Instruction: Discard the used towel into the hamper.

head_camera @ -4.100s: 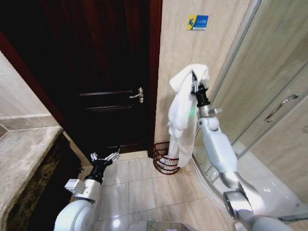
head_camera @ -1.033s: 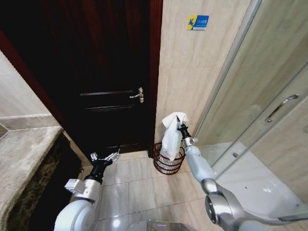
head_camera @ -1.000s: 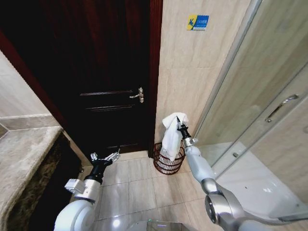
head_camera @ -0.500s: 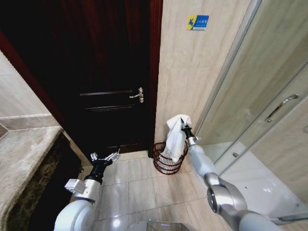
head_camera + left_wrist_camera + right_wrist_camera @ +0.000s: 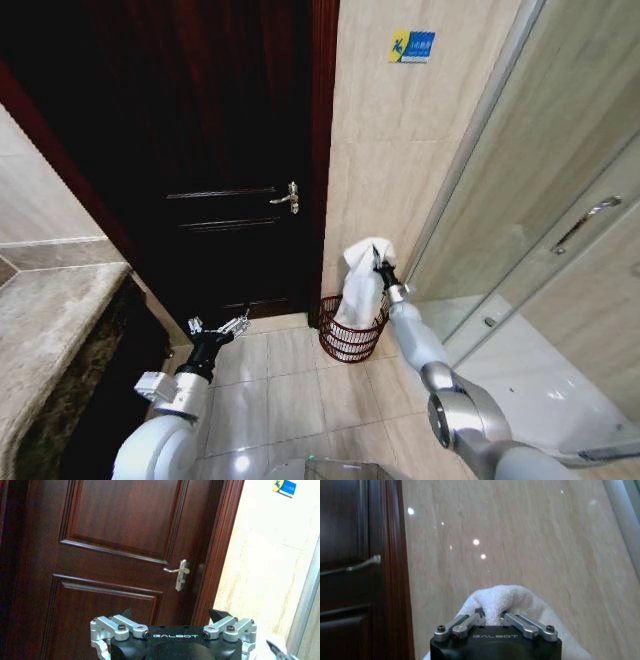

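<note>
1. The step in hand looks like the lowering of the white towel (image 5: 362,283) into the hamper (image 5: 350,335). The right gripper (image 5: 376,262), a little right of centre in the head view, has its fingers (image 5: 470,621) pinched nearly together on a bunched fold at the towel's top.

2. The towel hangs down from that grip, and its lower end hangs well down inside the hamper, below the rim. The hamper, a dark reddish-brown wire basket, stands on the tiled floor (image 5: 290,400) at lower centre of the head view, near the foot of the beige wall (image 5: 400,150) and beside the dark wooden door (image 5: 220,150).

3. The left gripper (image 5: 217,328) is parked low at lower left of the head view, well apart from the hamper. Its fingers (image 5: 221,614) are spread wide and hold nothing.

4. As I judge it, the task is close to done but the towel is not yet released. The next move calls for the bulk of the cloth to be centred over the hamper's mouth before the fingers part, since a towel draped across the rim could slide out onto the floor.
</note>
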You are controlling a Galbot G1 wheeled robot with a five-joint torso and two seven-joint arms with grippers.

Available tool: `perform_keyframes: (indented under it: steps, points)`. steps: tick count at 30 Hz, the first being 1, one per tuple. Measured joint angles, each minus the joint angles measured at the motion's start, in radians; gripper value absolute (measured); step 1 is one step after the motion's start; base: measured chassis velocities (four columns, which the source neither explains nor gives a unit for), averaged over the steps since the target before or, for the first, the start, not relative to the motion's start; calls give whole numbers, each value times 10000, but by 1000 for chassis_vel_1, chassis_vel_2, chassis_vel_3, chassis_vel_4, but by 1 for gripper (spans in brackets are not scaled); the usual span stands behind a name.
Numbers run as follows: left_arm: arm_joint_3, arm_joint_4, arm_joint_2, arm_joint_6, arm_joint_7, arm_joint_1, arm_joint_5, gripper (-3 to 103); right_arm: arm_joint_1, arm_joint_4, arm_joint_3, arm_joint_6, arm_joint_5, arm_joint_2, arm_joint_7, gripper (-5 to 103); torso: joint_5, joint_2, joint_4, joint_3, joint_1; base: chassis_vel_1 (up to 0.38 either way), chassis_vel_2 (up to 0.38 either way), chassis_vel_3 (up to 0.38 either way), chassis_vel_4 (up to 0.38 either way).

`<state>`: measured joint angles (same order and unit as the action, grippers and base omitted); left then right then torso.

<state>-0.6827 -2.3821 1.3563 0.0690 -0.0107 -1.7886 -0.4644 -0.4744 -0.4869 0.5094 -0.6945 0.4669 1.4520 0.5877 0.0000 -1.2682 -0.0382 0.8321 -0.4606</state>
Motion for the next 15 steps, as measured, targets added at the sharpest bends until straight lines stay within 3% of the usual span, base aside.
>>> perform_keyframes:
  steps: [15]
  points:
    - [0,0,0,0,0,0,0,100,-1199,76,163,983,-500,398,-334,9,0,0,-2,0,0,0,0,0,0]
